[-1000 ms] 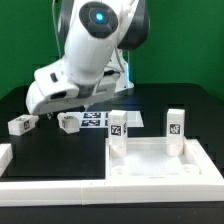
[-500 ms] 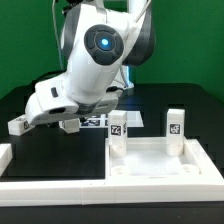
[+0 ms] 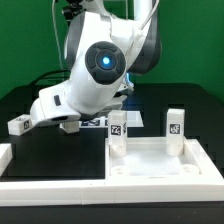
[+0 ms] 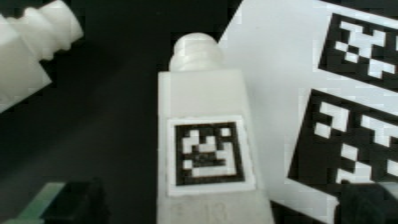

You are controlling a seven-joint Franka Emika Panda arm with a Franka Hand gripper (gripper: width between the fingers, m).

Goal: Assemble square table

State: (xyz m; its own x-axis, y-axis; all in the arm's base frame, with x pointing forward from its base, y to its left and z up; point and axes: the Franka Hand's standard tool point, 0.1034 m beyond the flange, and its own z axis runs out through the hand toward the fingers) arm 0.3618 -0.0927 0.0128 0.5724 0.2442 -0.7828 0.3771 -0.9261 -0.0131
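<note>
Only wrist view shows pincer (image 4: 210, 206) spread astride leg block (image 4: 210, 130), exterior adds two upright legs (image 3: 118, 128).

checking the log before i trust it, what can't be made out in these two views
gripper: the arm covers it in the exterior view, the wrist view shows blurred dark fingers, spread open
marker board: mostly behind the arm in the exterior view, cut by the wrist view's edge
neighbouring leg: cut by the wrist view's edge
tags on the standing legs: too small to read, exterior view
</note>
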